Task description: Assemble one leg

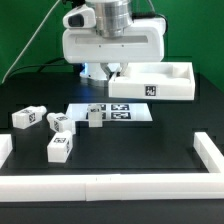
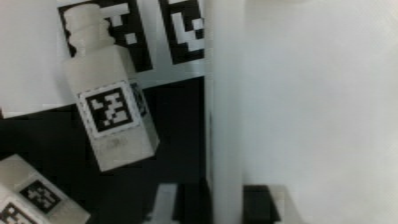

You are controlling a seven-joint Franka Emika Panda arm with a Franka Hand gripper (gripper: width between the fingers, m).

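Several white legs with square markers lie on the black table: one at the exterior view's left [image 1: 25, 117], one beside it [image 1: 60, 122], one nearer the front [image 1: 58, 148] and one on the marker board's edge [image 1: 95, 116]. The large white tray-like piece [image 1: 175, 88] is held up at the back right. My gripper [image 1: 103, 72] holds its left rim. In the wrist view my gripper [image 2: 217, 202] has a dark finger [image 2: 178, 205] on each side of the upright white rim [image 2: 222, 100], pressed against it. One leg [image 2: 111, 110] lies beside the rim, another [image 2: 27, 195] at the frame's edge.
The marker board [image 1: 125, 110] lies flat mid-table and shows in the wrist view [image 2: 169, 25]. A low white barrier runs along the front [image 1: 100, 186], with ends at the left [image 1: 5, 150] and right [image 1: 208, 150].
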